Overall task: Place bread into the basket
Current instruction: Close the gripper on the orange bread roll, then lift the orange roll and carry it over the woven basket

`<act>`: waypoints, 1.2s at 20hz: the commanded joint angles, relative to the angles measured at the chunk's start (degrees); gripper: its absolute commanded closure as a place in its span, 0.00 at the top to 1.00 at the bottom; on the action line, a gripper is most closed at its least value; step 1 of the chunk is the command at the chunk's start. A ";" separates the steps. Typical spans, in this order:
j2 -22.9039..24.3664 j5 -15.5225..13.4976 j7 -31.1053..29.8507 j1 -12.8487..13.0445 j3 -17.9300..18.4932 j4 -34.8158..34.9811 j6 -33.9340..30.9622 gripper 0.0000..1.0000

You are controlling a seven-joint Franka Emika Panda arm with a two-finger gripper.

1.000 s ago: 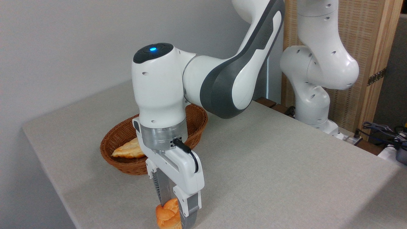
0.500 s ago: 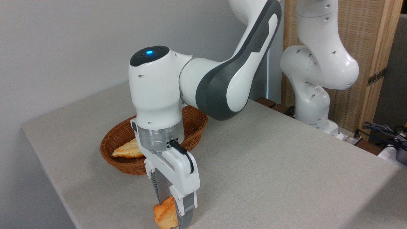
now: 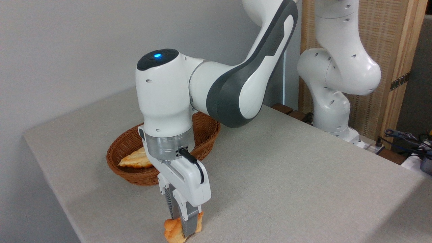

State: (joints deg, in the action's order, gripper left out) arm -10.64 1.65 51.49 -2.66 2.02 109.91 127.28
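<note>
Beige cloth covers the wide table [image 3: 287,175], which stands against a plain grey wall, with a slatted wooden screen [image 3: 388,50] behind the robot's white base and a tangle of cables [image 3: 408,138] at the far right edge. Near the table's front corner, the white two-finger gripper [image 3: 184,229] of the white-and-grey Panda arm [image 3: 216,91] points straight down, its jaws drawn close and pinching the small round knotted bun with a glossy orange-golden crust [image 3: 173,231]. The bun bulges out on both sides of the grey fingers [image 3: 188,222] and sits low at the table surface; whether it touches the cloth cannot be told. Just behind the gripper lies the oval, shallow reddish-brown woven wicker basket [image 3: 135,175], partly hidden by the arm's wrist. Inside the basket rests a longer, paler braided loaf [image 3: 135,159].
</note>
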 commanded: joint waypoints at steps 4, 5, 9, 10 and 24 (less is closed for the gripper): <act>-0.26 -6.12 0.19 -0.06 0.09 -6.36 -6.41 0.31; 0.00 -7.44 0.19 -0.06 0.09 -7.34 -8.00 0.31; 3.42 -12.53 -0.16 -0.06 -1.13 -11.30 -16.43 0.33; 4.65 -13.42 -0.16 0.02 -1.84 -11.30 -17.49 0.33; 11.17 -13.78 -6.93 0.20 -18.63 -1.99 -21.73 0.83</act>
State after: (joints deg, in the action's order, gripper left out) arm -1.08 -11.64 44.79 -2.20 -15.83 104.81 105.30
